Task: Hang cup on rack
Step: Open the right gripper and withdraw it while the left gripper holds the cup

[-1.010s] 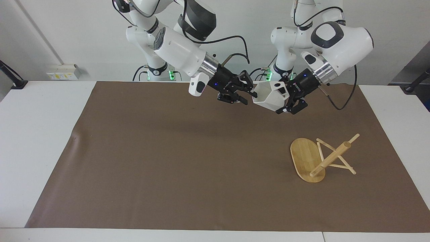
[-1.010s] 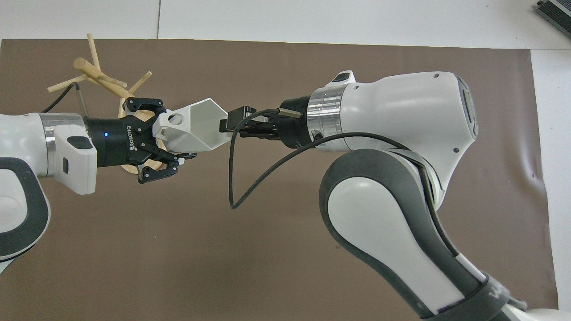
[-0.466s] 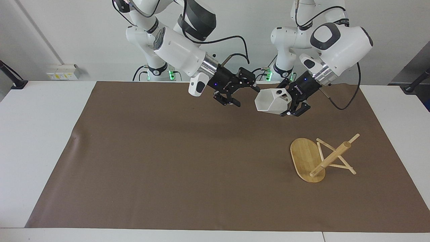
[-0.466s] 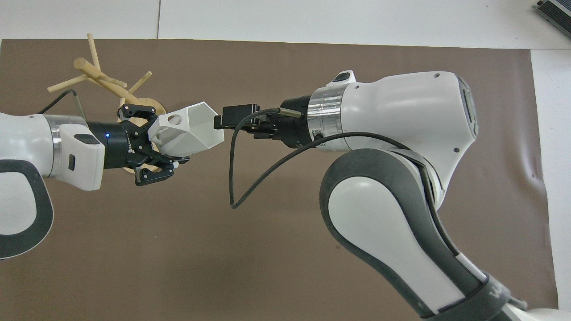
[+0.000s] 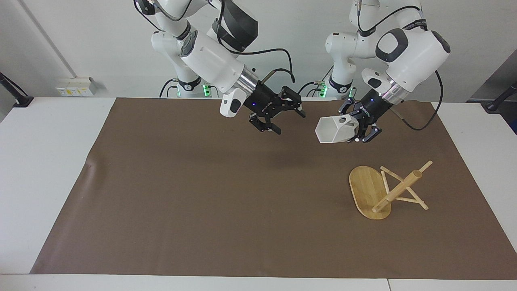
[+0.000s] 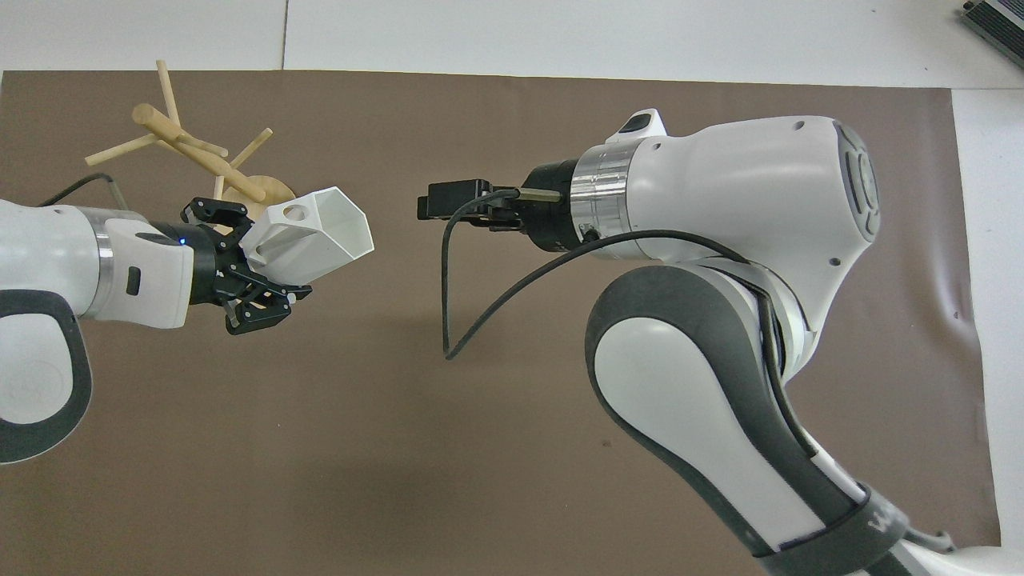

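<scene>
The white faceted cup [image 5: 333,129] is held in the air by my left gripper [image 5: 357,130], which is shut on its handle end. The cup's open mouth faces the right arm's end of the table. It also shows in the overhead view [image 6: 312,236], with the left gripper [image 6: 260,276] at its handle. The bamboo rack [image 5: 367,190] stands upright on its flat base, its pegs up off the mat. The cup is over the mat, nearer to the robots than the rack [image 6: 188,148]. My right gripper [image 5: 278,115] is open and empty, apart from the cup [image 6: 432,210].
A brown mat [image 5: 202,194] covers most of the white table [image 5: 48,161]. A black cable [image 6: 448,304] hangs from the right wrist.
The right gripper has come off the cup's rim and drawn back toward its own end. The left gripper has carried the cup lower and toward the rack.
</scene>
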Action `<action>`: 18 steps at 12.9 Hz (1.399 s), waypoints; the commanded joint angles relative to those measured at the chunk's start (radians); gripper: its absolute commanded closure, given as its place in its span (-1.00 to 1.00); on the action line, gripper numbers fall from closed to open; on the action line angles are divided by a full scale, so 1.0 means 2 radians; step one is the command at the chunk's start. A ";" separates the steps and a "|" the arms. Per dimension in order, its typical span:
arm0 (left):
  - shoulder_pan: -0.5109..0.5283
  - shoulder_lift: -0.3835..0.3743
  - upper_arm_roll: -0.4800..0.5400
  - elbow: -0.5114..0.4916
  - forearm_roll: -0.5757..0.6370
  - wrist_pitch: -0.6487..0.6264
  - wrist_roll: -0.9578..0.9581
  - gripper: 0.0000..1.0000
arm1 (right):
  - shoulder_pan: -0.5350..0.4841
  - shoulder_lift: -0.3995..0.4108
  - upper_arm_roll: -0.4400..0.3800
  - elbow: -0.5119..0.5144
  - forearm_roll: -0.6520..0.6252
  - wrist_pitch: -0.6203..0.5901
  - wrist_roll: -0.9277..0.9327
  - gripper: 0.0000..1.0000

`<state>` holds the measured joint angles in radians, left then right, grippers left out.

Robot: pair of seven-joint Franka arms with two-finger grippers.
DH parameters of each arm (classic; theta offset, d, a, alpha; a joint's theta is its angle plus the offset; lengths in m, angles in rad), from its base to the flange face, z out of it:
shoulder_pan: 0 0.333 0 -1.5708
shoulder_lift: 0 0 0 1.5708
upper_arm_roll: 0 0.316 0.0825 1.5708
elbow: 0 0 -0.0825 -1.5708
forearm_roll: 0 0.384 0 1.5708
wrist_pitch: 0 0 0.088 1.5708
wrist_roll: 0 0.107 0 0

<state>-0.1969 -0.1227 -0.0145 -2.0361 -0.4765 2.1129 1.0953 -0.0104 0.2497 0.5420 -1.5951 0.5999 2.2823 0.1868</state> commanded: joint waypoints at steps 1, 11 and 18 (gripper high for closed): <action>0.001 -0.012 -0.001 -0.009 0.032 -0.003 -0.049 1.00 | -0.008 -0.004 -0.020 0.001 -0.049 -0.014 0.002 -1.00; 0.001 0.029 -0.001 0.009 0.104 0.005 -0.215 1.00 | -0.009 -0.040 -0.167 0.014 -0.287 -0.183 -0.067 -1.00; 0.009 0.074 0.000 0.057 0.112 0.002 -0.254 1.00 | -0.008 -0.065 -0.242 0.014 -0.329 -0.278 -0.069 -1.00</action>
<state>-0.1894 -0.0198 -0.0093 -1.9776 -0.2779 2.1228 0.6342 -0.0280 0.1466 0.0927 -1.5658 -0.0403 1.7624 0.0605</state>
